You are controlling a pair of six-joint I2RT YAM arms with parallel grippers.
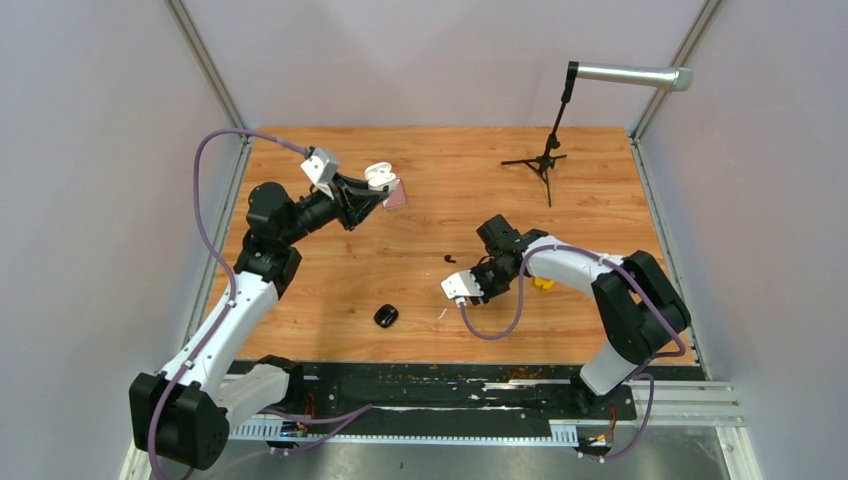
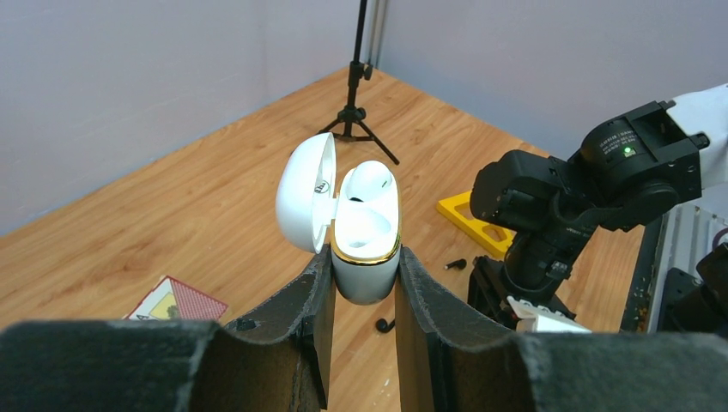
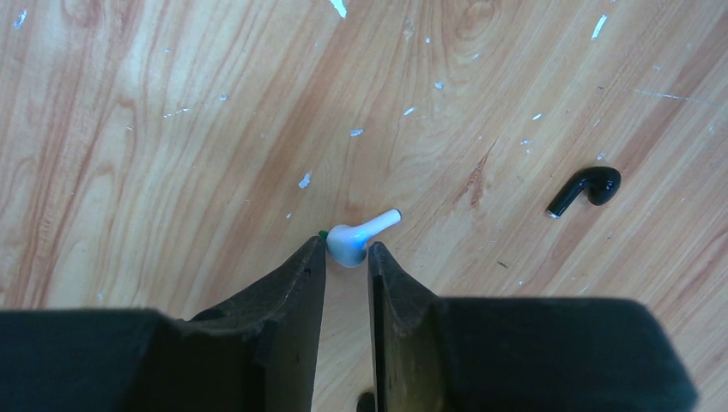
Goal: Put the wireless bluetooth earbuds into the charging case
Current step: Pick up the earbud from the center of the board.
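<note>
- Nearest the arm bases, at about 7 o'clock from the middle of the table [image 1: 330, 260]: black rounded object [image 1: 386, 316], flat on the wood, well apart from both grippers.
- Just at its 3 o'clock: thin white sliver [image 1: 441, 314], lying loose.
- Further in, at about 4 o'clock from the middle: right gripper [image 3: 346, 257], pointed down at the wood.
  - Jaws drawn narrow around the bulb of a white earbud [image 3: 356, 239], both fingertips [image 3: 309, 262] touching it.
  - Stem poking out toward 2 o'clock in the wrist view.
  - Lifted or resting on the wood: cannot tell.
- At roughly 3 o'clock of that earbud in the same view: black earbud [image 3: 586, 189], alone on the boards.
- At 3 o'clock of the right gripper from above: yellow block [image 1: 543, 283], partly behind the forearm.
- Further back, at about 10 o'clock from the middle: left gripper [image 2: 363, 259], raised off the wood.
  - Clenched on the lower body of the white charging case [image 2: 369, 232], case upright.
  - Lid [image 2: 305, 193] swung open to 9 o'clock.
  - Both wells empty.
- At 8 o'clock of the case in the left wrist view: red-backed card [image 2: 176, 302], flat on the table.
- Farthest, at about 2 o'clock from the middle: black tripod [image 1: 543, 162], carrying a grey cylinder [image 1: 632, 75] at its top.
</note>
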